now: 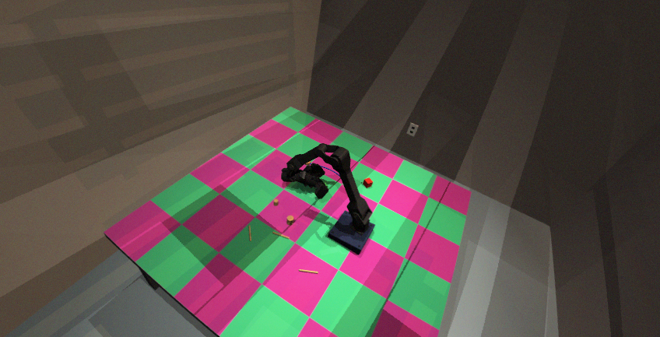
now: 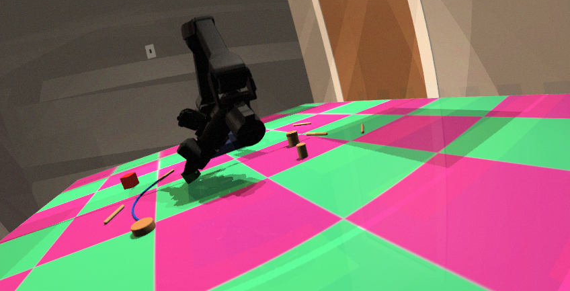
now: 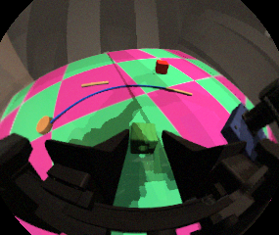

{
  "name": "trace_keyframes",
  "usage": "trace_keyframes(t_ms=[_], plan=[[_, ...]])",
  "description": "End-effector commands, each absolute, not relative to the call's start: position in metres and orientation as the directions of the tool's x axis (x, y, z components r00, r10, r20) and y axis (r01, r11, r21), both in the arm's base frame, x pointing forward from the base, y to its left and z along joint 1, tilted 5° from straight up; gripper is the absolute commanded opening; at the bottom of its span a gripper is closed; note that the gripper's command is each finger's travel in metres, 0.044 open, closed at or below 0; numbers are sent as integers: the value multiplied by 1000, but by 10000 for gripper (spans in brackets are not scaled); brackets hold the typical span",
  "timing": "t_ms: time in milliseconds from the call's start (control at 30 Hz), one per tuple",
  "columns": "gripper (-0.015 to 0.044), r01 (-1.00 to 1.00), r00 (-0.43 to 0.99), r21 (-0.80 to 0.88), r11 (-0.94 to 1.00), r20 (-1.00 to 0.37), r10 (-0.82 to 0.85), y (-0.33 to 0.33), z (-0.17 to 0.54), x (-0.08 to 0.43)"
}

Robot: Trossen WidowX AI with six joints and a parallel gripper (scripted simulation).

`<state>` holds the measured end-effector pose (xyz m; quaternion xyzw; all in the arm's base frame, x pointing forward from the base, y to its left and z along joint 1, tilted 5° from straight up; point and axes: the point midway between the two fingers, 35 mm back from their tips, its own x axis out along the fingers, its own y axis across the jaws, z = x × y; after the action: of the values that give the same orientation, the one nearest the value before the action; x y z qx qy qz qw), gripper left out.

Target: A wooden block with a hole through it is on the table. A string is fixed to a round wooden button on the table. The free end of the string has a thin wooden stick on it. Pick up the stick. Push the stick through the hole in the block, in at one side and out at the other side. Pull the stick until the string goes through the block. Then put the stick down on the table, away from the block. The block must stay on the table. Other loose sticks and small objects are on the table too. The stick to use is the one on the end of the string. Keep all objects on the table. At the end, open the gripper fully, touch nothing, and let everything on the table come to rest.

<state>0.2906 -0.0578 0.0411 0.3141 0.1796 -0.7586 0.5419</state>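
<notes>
A small green block [image 3: 144, 138] sits between my fingertips. My gripper [image 1: 321, 191] [image 2: 191, 174] [image 3: 146, 133] is open a little wider than the block, with a narrow gap on the block's right side in the wrist view. It is low over the table and tilted. The block's hole is not clear. The tied stick [image 2: 167, 174] [image 3: 180, 91] lies beyond the block, at the end of the blue string [image 2: 134, 203] [image 3: 92, 91]. The string curves to the round wooden button [image 2: 143, 227] [image 3: 44, 124].
A loose stick [image 2: 114, 214] [image 3: 95, 84] lies near the string. A red cube [image 1: 367, 182] [image 2: 129, 180] [image 3: 162, 67] stands beyond the tied stick. Two wooden cylinders [image 1: 290, 219] [image 2: 302, 150] and three loose sticks [image 1: 308, 271] [image 2: 316, 133] are on the other side of the arm.
</notes>
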Motion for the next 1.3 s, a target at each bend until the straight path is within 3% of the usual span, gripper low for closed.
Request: trace_keyframes(t_ms=[0, 833, 867, 1100, 1267], plan=[[236, 934, -203, 84, -348, -677, -707, -38, 70, 299], [236, 933, -202, 86, -349, -677, -708, -25, 91, 301], [263, 939, -203, 71, -337, -677, -707, -25, 91, 300], [440, 954, -237, -300, 11, -772, -590, -37, 85, 291], [440, 817, -238, -446, 365, -838, -490, -44, 81, 286]])
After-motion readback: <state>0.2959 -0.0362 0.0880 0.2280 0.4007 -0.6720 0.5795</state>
